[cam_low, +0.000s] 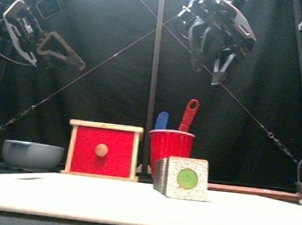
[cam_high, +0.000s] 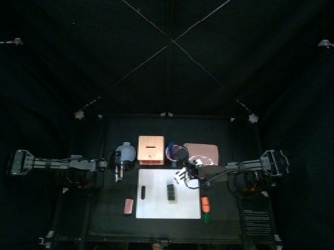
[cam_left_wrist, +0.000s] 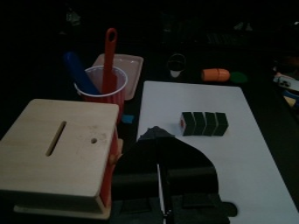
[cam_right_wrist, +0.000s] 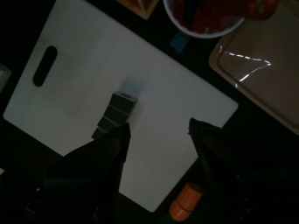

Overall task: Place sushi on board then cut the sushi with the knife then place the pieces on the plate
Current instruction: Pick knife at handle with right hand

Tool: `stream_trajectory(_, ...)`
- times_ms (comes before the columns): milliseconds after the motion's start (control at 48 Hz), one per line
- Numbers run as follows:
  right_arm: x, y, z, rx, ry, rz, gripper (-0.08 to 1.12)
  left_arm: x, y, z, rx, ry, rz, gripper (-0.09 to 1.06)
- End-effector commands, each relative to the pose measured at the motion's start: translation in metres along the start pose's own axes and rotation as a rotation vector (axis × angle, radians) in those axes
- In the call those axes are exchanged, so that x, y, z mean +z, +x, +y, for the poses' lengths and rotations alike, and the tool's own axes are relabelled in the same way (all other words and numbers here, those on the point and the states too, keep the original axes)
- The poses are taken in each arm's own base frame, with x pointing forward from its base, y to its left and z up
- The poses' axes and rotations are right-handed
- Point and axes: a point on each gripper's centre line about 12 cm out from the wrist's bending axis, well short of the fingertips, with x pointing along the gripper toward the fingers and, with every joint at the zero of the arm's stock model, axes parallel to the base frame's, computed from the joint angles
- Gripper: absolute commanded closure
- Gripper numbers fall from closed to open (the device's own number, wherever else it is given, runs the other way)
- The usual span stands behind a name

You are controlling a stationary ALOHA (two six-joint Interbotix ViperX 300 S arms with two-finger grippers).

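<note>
1. Resting whole near the middle of the white cutting board (cam_high: 154,186) is the sushi roll (cam_low: 184,178).
2. Right gripper (cam_right_wrist: 163,144) hangs above the board near the roll, jaws spread, holding nothing.
3. Left gripper (cam_left_wrist: 163,147) hovers by the wooden box (cam_low: 103,150), jaws closed and empty.
4. Blue knife (cam_low: 161,120) and red knife (cam_low: 189,114) stand in the red cup (cam_low: 171,147).
</note>
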Motion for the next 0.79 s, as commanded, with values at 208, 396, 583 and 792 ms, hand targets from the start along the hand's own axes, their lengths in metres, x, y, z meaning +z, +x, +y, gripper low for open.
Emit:
stream_trajectory(208, 0.054, -0.032, -0.055, 0.165, -0.045, 0.040, 0.15, 0.005, 0.001, 0.007, 0.034, -0.060, -0.015, 0.99)
stream_trajectory(396, 0.077, -0.023, -0.074, 0.213, -0.140, 0.119, 0.16, 0.005, 0.001, 0.013, 0.066, -0.111, -0.016, 0.99)
stream_trajectory(583, 0.099, -0.008, -0.086, 0.193, -0.240, 0.184, 0.15, 0.003, 0.000, 0.017, 0.087, -0.127, -0.014, 0.99)
stream_trajectory(792, 0.118, 0.015, -0.083, 0.173, -0.337, 0.251, 0.16, 0.003, 0.000, 0.019, 0.094, -0.129, -0.015, 0.99)
